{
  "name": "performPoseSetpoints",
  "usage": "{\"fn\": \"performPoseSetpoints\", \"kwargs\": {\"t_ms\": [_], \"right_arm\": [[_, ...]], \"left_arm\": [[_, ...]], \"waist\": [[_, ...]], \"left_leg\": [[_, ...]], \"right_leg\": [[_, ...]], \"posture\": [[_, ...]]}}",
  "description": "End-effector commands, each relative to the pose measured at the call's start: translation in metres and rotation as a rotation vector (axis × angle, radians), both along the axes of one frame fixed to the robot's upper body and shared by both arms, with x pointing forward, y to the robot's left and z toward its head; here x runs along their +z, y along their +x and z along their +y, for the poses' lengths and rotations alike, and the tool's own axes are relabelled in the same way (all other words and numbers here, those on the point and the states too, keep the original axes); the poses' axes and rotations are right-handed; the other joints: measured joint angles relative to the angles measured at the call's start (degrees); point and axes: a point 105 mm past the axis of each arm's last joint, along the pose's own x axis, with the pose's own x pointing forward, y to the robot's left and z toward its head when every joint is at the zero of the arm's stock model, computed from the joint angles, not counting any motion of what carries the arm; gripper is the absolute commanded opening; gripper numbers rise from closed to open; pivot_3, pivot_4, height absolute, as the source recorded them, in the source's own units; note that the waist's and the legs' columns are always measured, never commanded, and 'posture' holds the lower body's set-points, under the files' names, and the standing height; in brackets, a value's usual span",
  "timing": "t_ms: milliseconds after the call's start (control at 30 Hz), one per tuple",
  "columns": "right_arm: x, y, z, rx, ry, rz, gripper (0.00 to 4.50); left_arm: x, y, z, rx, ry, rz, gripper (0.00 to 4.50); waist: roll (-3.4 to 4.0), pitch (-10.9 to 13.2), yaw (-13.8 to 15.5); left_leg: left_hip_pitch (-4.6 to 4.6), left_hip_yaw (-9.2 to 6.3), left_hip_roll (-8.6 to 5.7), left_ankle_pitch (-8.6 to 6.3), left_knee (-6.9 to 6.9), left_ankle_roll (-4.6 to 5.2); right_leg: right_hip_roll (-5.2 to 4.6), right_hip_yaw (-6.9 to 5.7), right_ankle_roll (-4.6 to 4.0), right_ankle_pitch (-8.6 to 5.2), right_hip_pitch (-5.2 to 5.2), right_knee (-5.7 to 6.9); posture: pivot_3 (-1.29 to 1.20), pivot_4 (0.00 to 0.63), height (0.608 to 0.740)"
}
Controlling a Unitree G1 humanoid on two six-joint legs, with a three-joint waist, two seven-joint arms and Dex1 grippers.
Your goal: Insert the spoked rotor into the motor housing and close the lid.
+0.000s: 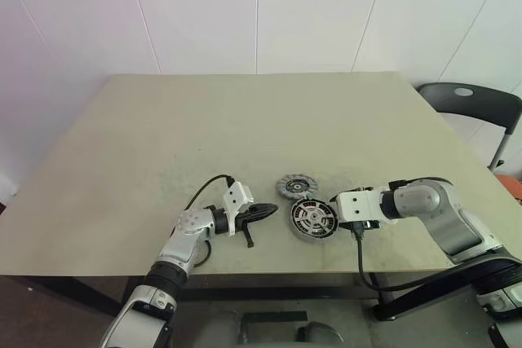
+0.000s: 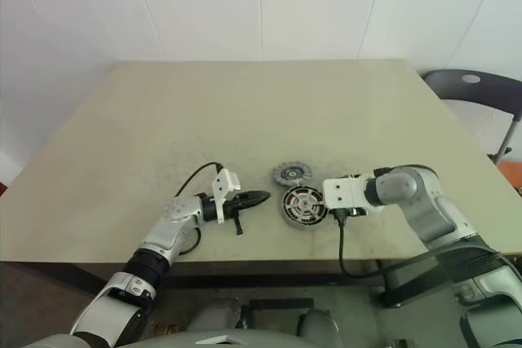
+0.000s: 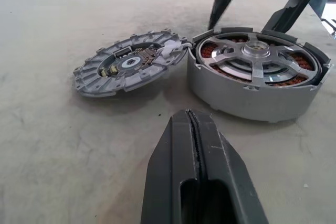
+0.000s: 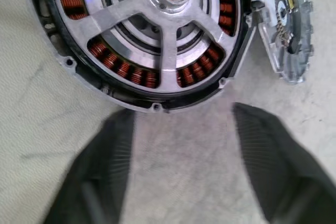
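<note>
Spoked rotor (image 4: 163, 35) x1 sits face-up in motor housing (image 3: 252, 95); lid (image 3: 128, 66) x1 flat beside housing. L gripper (image 3: 197, 145) fingers pressed together, R gripper (image 4: 181, 129) fingers spread.

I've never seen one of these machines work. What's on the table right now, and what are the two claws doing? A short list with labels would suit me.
table: beige top
motor housing: near the front edge, spoked rotor already seated inside, copper coils showing between the spokes
lid: grey slotted disc, lying flat against the housing's far side, not yet on
left gripper: shut, empty, pointing at the housing
right gripper: open, empty, right beside the housing
background: dark chair
</note>
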Motion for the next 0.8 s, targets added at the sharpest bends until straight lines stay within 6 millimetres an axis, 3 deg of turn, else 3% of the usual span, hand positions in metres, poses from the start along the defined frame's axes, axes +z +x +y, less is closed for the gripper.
{"fn": "performPoseSetpoints", "kwargs": {"t_ms": [33,167,333,800], "right_arm": [[0.018,-0.009,-0.002,0.069,-0.055,-0.028,3.72],[0.017,-0.016,-0.002,0.116,-0.114,-0.034,3.72],[0.014,-0.011,-0.002,0.164,-0.198,-0.12,3.72],[0.021,-0.005,0.025,0.337,-0.251,-0.233,3.72]], "left_arm": [[0.011,0.004,-0.006,-0.025,0.002,-0.051,0.0],[0.011,0.005,-0.007,-0.025,0.011,-0.054,0.0],[0.011,0.005,-0.009,-0.026,0.017,-0.052,0.0],[0.013,0.006,-0.009,-0.015,0.024,-0.046,0.0]], "waist": [[0.0,0.0,0.03],[0.0,0.0,-0.1],[0.0,0.0,-0.11],[0.0,0.01,-0.22]], "left_leg": [[-0.01,0.0,-0.01,0.0,0.0,0.0],[0.0,0.01,0.0,-0.01,0.0,0.01],[0.01,0.02,0.01,-0.01,0.0,0.01],[0.02,0.03,0.02,-0.01,0.0,0.01]], "right_leg": [[-0.01,0.0,0.0,0.0,0.0,-0.01],[0.0,0.0,0.0,0.0,0.02,-0.03],[0.02,0.0,0.01,0.0,0.01,-0.02],[0.06,-0.01,0.01,0.0,-0.01,0.01]], "posture": [[0.0,0.0,0.74],[0.0,0.0,0.74],[0.0,0.0,0.74],[0.0,0.0,0.74]]}}
